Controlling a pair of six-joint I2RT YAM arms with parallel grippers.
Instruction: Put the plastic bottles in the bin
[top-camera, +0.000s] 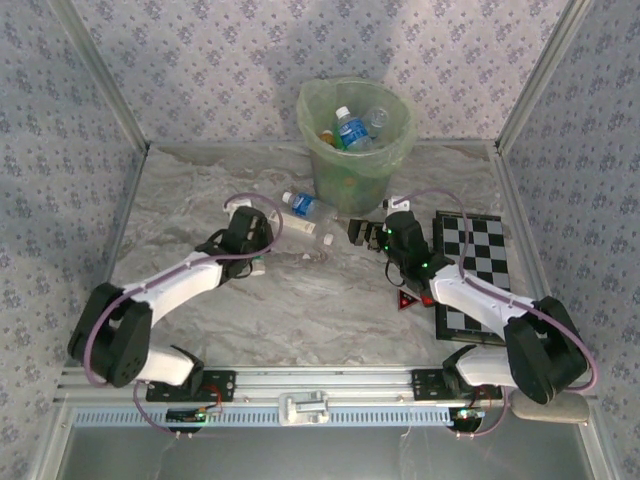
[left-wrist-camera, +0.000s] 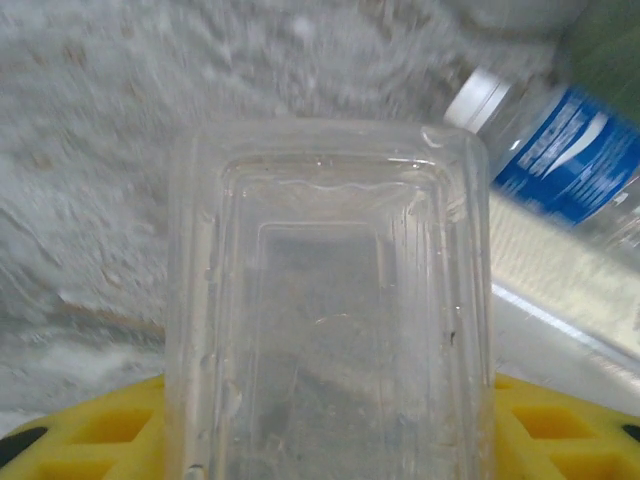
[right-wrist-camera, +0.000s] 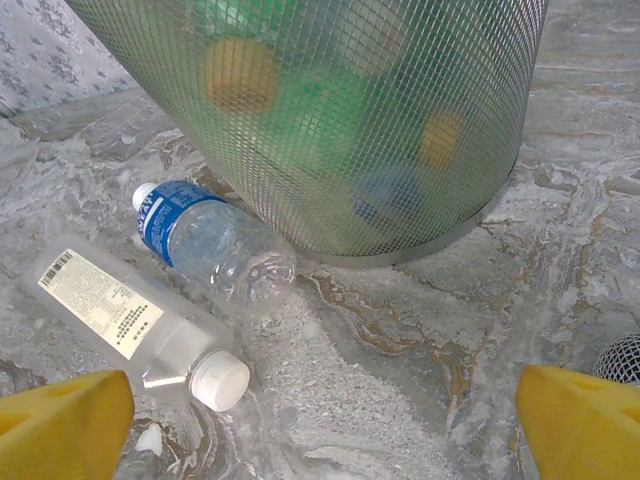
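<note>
Nearest the lens, left wrist view: clear flat-sided bottle (left-wrist-camera: 330, 320), centre to lower edge of the frame, between the yellow fingers of my left gripper (top-camera: 256, 254). The jaws look narrowed onto its sides and I log it as gripped, though the contact points are behind the plastic. It sits low over the table, left of centre in the top view, and is not yet over the bin.

Right gripper (right-wrist-camera: 320, 425): jaws spread wide, nothing in them, yellow tips in the lower corners of the right wrist view.

Bin (right-wrist-camera: 330, 120): upper centre of the top view, upright. Already inside are a blue-labelled bottle (top-camera: 350, 130), a clear one beside it, and green and orange shapes seen through the wall.

Left to do, on the table:
- blue-label bottle (right-wrist-camera: 205, 240), on its side, touching or just beside the bin's base
- white-capped square bottle (right-wrist-camera: 130, 315), on its side, just beside the first, cap towards my right gripper
- the gripped bottle above

Not task items: checkerboard (top-camera: 470, 270) and small red triangle (top-camera: 405, 300), right of centre.

Hard to make out: the count inside the bin, since the lower layers are blurred by the wall; the gripped bottle's cap, cut off by the frame; a grey mesh patch at the right edge of the right wrist view, unidentified.
</note>
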